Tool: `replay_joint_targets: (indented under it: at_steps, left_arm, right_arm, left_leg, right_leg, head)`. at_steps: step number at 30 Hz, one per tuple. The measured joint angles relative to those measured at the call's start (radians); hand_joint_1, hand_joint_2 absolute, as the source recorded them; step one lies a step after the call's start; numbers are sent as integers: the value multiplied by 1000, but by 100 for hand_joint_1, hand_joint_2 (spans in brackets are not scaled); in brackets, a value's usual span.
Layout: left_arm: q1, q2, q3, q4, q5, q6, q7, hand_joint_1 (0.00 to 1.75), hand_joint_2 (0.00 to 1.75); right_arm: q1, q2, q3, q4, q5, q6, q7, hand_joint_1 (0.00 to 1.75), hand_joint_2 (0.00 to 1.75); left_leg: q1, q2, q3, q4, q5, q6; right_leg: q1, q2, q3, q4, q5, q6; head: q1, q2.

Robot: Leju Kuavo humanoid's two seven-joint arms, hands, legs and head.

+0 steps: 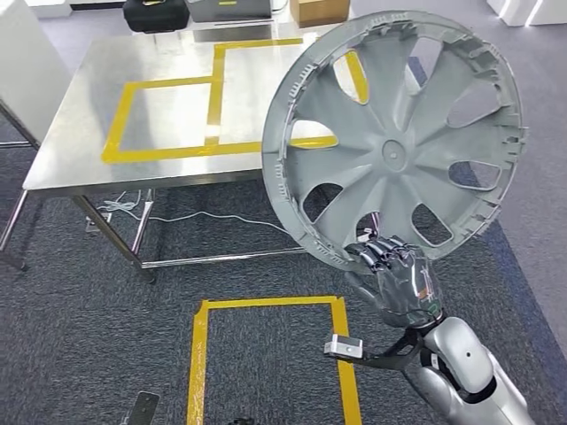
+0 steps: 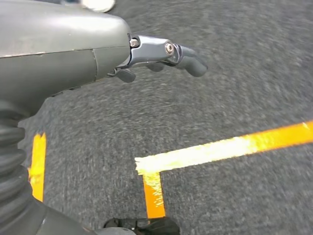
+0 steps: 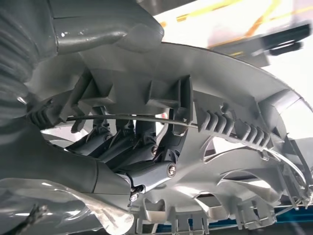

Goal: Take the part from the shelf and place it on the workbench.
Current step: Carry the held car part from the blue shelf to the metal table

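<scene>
A large grey wheel cover with curved spokes stands nearly upright in the air, its ribbed back side toward me. My right hand grips its lower rim, fingers hooked through the rim of the wheel cover. The cover hangs over the front right corner of the steel workbench, which carries yellow tape rectangles. My left hand hangs over the carpet with its fingers stretched out and nothing in them.
A yellow tape square marks the dark carpet in front of me; the same tape lies below the left hand. A black case and a cardboard box sit beyond the bench. Cables lie under it.
</scene>
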Motion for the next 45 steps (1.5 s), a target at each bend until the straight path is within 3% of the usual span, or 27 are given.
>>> replay_joint_targets:
  at_steps: [2,3,6,8,10,12,13,14,16,18,19,23,25,27,28,29,30,32,33,34,37,39,42,43,44,45]
  left_arm:
    - [0,1,-2,0,0,0,0,0,175]
    - [0,1,-2,0,0,-1,0,0,175]
    - [5,1,-4,0,-1,-2,0,0,175]
    - [6,1,-4,0,-2,-2,0,0,175]
    - [2,0,-4,0,-2,-2,-1,0,175]
    - [-2,-2,-4,0,-2,-3,-2,0,175]
    - [-1,-3,-4,0,-2,-4,-3,0,175]
    - [-1,-4,-5,0,-2,-4,-3,0,175]
    - [-2,-5,-5,0,-3,-4,-4,0,175]
    - [-2,-6,-5,0,-6,-5,-5,0,175]
    - [-2,-6,-5,0,-7,-5,-7,0,175]
    - [0,-5,-5,0,-8,-6,-12,0,175]
    - [-1,-4,-5,0,-8,-6,-13,0,175]
    - [-1,-4,-5,0,-9,-6,-14,0,175]
    - [0,-5,-6,0,-9,-6,-14,0,175]
    - [0,-5,-6,0,-9,-6,-14,0,175]
    - [0,-5,-6,0,-9,-6,-14,0,175]
    - [0,-4,-6,0,-9,-6,-14,0,175]
    - [-1,-4,-6,0,-9,-6,-14,0,175]
    - [-2,-4,-6,0,-9,-7,-14,0,175]
    - [-1,-4,-6,0,-10,-7,-15,0,175]
    - [-1,-4,-7,0,-10,-7,-15,0,175]
    - [-3,-4,-10,0,-11,-8,-16,0,175]
    - [-2,-4,-11,0,-11,-9,-17,0,175]
    - [-1,-5,-12,0,-11,-10,-17,0,175]
    - [-1,-5,-13,0,-12,-10,-17,0,175]
  right_arm:
    - [-1,0,-1,0,0,0,0,175,175]
    - [-2,0,-1,0,0,0,0,175,175]
    - [-3,0,-1,-1,2,-1,2,175,175]
    - [-3,0,-1,-2,5,-2,2,175,175]
    - [-3,0,-2,-3,8,-3,3,175,175]
    - [-1,0,-3,-3,11,-3,3,175,175]
    - [2,0,-3,-3,12,-3,3,175,175]
    - [4,0,-3,-3,13,-3,2,175,175]
    - [6,0,-3,-3,14,-3,0,175,175]
    - [4,0,-3,-2,14,-4,0,175,175]
    - [3,0,-3,-2,14,-5,0,175,175]
    - [5,0,-2,-3,15,-6,0,175,175]
    - [4,0,-3,-3,14,-7,1,175,175]
    - [4,0,-3,-2,14,-8,2,175,175]
    - [5,0,-2,-2,14,-8,2,175,175]
    - [5,0,-1,-2,14,-8,1,175,175]
    - [5,0,-1,-2,15,-8,1,175,175]
    - [5,0,-1,-3,15,-8,0,175,175]
    - [4,0,-1,-3,15,-8,0,175,175]
    - [3,0,-2,-3,14,-8,1,175,175]
    - [2,0,-2,-3,14,-9,1,175,175]
    - [0,0,-2,-3,15,-9,0,175,175]
    - [-5,0,-2,-2,16,-9,0,175,175]
    - [-5,0,-2,-2,16,-9,0,175,175]
    - [-5,0,-1,-1,17,-9,-1,175,175]
    - [-5,0,-1,0,17,-9,-1,175,175]
  left_leg:
    - [-3,11,67,-135,60,8]
    - [-6,16,90,-182,72,12]
    - [-11,16,103,-213,64,26]
    - [-7,13,110,-222,65,38]
    - [-3,9,116,-230,66,48]
    - [-4,5,117,-229,63,54]
    - [-4,2,119,-229,62,56]
    - [-5,-2,121,-229,60,56]
    - [-4,-10,127,-226,54,52]
    - [-7,-17,129,-220,47,44]
    - [-9,-19,127,-217,45,39]
    - [-8,-18,119,-201,34,22]
    - [-6,-10,86,-125,-11,12]
    - [-3,-6,24,7,-66,6]
    - [-2,-6,1,54,-78,5]
    - [-1,-5,-7,67,-70,5]
    - [-1,-5,5,39,-43,7]
    - [-2,-3,65,-89,27,14]
    - [-4,-2,94,-149,47,18]
    - [-6,-1,111,-187,54,21]
    - [-8,-1,116,-210,48,32]
    - [-5,-1,121,-219,53,46]
    - [-5,-2,123,-224,55,58]
    - [-6,-2,123,-224,55,58]
    - [-7,-3,124,-223,54,59]
    - [-7,-4,126,-223,53,59]
  right_leg:
    - [2,-17,10,0,-9,9]
    - [4,-22,12,1,-12,14]
    - [7,-31,14,-4,-15,29]
    - [5,-13,7,11,-31,39]
    - [3,24,-42,103,-79,43]
    - [4,44,-120,239,-126,45]
    - [4,47,-147,277,-127,46]
    - [4,48,-157,278,-108,46]
    - [3,48,-121,172,-25,44]
    - [4,51,-67,54,24,39]
    - [5,53,-52,24,29,36]
    - [4,51,-41,11,23,16]
    - [1,46,-37,8,22,5]
    - [1,44,-35,9,20,-1]
    - [1,43,-33,9,19,-1]
    - [2,43,-31,9,17,-2]
    - [2,43,-28,9,16,-1]
    - [2,43,-20,9,11,3]
    - [4,43,-18,10,8,7]
    - [5,43,-18,10,7,12]
    - [6,41,-22,6,7,29]
    - [5,42,-38,35,-16,36]
    - [5,47,-127,214,-97,41]
    - [6,48,-157,269,-111,42]
    - [6,48,-173,291,-106,43]
    - [6,48,-170,275,-83,42]
  head:
    - [0,0]
    - [1,0]
    - [2,0]
    - [4,0]
    - [9,0]
    - [12,0]
    - [12,0]
    - [12,0]
    - [12,0]
    - [12,0]
    - [11,0]
    - [9,0]
    - [6,0]
    - [5,0]
    - [5,0]
    - [5,0]
    - [5,0]
    - [5,0]
    - [5,0]
    - [6,0]
    - [6,0]
    - [8,0]
    - [11,0]
    - [11,0]
    - [12,0]
    - [12,0]
